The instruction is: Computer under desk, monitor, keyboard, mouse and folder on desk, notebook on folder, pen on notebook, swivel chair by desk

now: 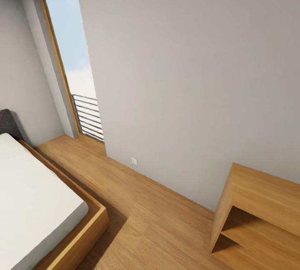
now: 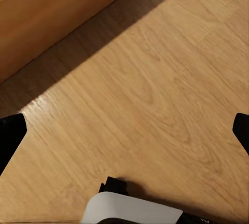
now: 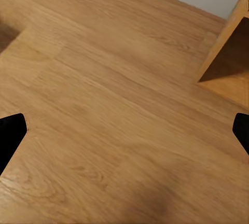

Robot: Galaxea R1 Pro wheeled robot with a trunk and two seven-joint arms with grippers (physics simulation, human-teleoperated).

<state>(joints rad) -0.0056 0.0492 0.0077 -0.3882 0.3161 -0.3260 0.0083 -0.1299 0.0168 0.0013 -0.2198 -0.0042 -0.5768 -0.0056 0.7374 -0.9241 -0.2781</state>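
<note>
Bedroom floor (image 1: 146,220) of light oak planks ran across the head view. At the far left stood a bed: a white mattress (image 1: 33,195) in a wooden frame (image 1: 89,228), cut off by the picture's edge, with only a corner of a dark grey headboard (image 1: 7,124) showing. Next came a tall wood-framed window (image 1: 71,40) with a dark railing (image 1: 89,117) at its foot, then a plain grey wall (image 1: 187,74) with a small white outlet (image 1: 133,161) low down. At the right sat a low oak shelving unit (image 1: 266,195), cropped by the edge. Its open compartment (image 1: 246,224) lay in shadow, and what could be seen of it was bare boards.

The left gripper (image 2: 124,136) hung over the floor beside the bed frame's side, fingertips (image 2: 9,136) spread wide apart, with a white-and-black robot part (image 2: 132,208) below. The right gripper (image 3: 124,136) was likewise spread, near the shelving unit's corner.
</note>
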